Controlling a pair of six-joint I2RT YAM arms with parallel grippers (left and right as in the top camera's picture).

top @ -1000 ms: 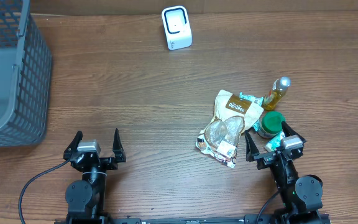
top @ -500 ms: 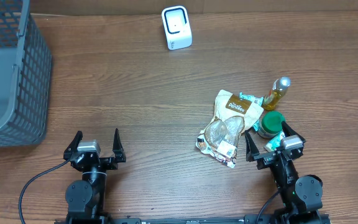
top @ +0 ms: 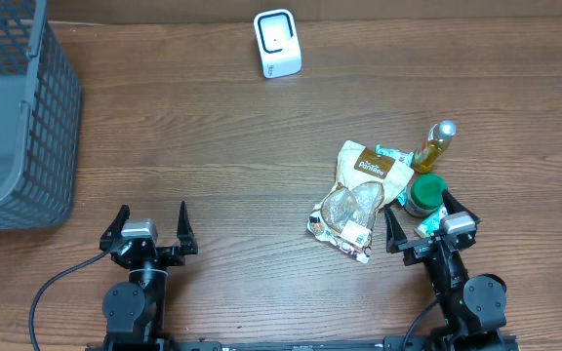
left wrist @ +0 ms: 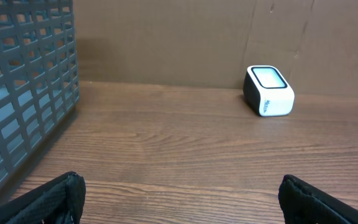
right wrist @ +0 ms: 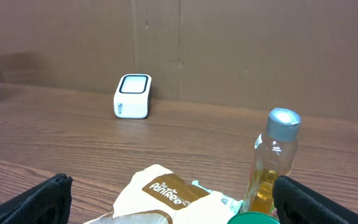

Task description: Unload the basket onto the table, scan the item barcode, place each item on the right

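Both grippers are set at the near table [top: 232,146] edge, jaws spread wide, nothing held. Left gripper [top: 153,211] is over bare wood. Right gripper [top: 421,213] is just beside the snack bag [top: 359,190], jar [top: 425,193] and bottle [top: 435,144], likely for a short pick. Scanner [top: 277,43] is placed at the far edge, well apart.

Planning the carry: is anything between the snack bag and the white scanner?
Nothing visible does. Only bare table lies between the snack bag and the scanner; the bottle and green-lidded jar sit on the bag's other side.
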